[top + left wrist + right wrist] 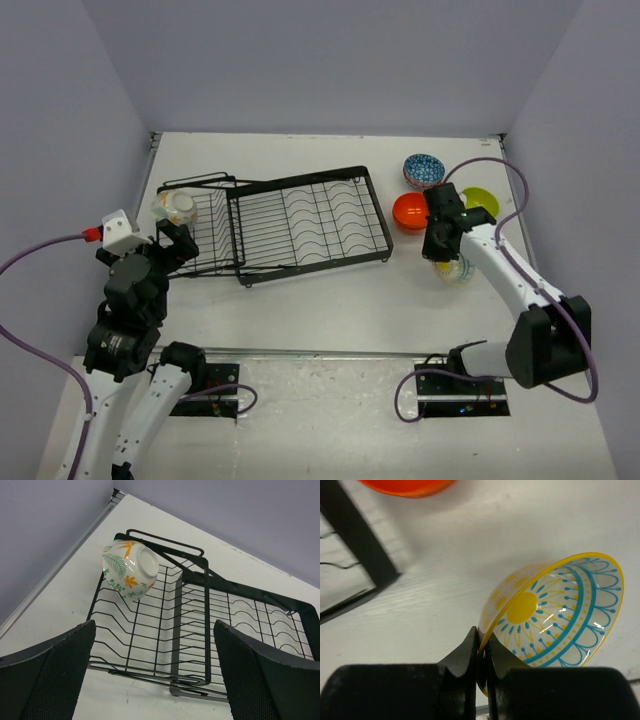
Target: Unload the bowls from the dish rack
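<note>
Right claw (480, 637) was seen clamped on the rim of a yellow bowl (555, 610), one finger inside the rim and one outside. Blue-and-yellow sunburst pattern was noted inside the bowl. It was held tilted over the table (470, 555), off the right end of the rack (290, 225). Contact with the table could not be told.

Three more bowls were seen on the table on that side. The orange bowl (409, 211) was just beside the rack's right end. The blue bowl (424, 170) was behind it, and the green bowl (482, 202) was partly hidden by the right arm.

One floral bowl (130, 570) was seen in the rack, in the small basket section at the left end. It was tipped so its base faced the left wrist camera.

Left claw (154, 635) was spread wide with nothing between the fingers. It was held near the rack's left end, apart from the floral bowl.
</note>
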Available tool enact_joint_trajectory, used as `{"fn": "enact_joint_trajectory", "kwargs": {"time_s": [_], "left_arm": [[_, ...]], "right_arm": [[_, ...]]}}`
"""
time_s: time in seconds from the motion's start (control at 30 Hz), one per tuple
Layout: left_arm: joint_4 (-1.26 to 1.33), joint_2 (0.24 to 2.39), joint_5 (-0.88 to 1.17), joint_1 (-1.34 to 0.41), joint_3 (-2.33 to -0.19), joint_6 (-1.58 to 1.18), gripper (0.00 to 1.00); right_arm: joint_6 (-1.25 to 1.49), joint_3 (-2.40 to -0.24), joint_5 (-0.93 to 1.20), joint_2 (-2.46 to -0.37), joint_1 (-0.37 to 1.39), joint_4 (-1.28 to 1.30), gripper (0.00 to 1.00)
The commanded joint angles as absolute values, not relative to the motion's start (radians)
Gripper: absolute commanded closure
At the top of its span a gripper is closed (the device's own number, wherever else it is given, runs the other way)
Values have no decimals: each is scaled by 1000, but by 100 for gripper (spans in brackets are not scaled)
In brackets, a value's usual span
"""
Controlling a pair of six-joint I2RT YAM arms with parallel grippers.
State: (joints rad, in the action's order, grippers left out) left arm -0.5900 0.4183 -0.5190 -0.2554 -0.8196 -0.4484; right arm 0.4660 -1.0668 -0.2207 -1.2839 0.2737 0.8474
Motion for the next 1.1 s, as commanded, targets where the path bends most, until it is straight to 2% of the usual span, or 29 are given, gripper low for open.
{"fn": "enact_joint_trajectory", "kwargs": {"time_s": [0.0, 0.2, 0.4, 0.6, 0.63, 0.7, 0.8, 0.83, 1.0, 1.07], "left_arm": [[-551, 455, -497, -247, -815, -417, 0], [-552, 437, -494, -247, -816, -414, 0], [-555, 413, -485, -247, -815, -414, 0], [-552, 388, -499, -249, -810, -414, 0], [-555, 399, -502, -249, -811, -416, 0], [-560, 422, -512, -249, -816, -420, 0], [-604, 507, -572, -247, -850, -462, 0], [-639, 567, -607, -247, -863, -507, 0], [-654, 738, -528, -241, -975, -629, 0], [-669, 841, -496, -221, -1037, -682, 0]], "right_arm": [[459, -1011, -351, -1368, 253, 878, 100], [499, -1019, -362, -1454, 253, 833, 100], [480, -1077, -351, -1637, 255, 848, 100], [483, -1089, -370, -1681, 258, 847, 90], [485, -1088, -373, -1674, 264, 847, 70], [494, -1088, -385, -1652, 276, 857, 39], [505, -1100, -385, -1564, 317, 887, 7], [512, -1115, -385, -1533, 334, 906, 1], [518, -1138, -353, -1304, 390, 913, 1], [497, -1108, -278, -1171, 403, 855, 1]]}}
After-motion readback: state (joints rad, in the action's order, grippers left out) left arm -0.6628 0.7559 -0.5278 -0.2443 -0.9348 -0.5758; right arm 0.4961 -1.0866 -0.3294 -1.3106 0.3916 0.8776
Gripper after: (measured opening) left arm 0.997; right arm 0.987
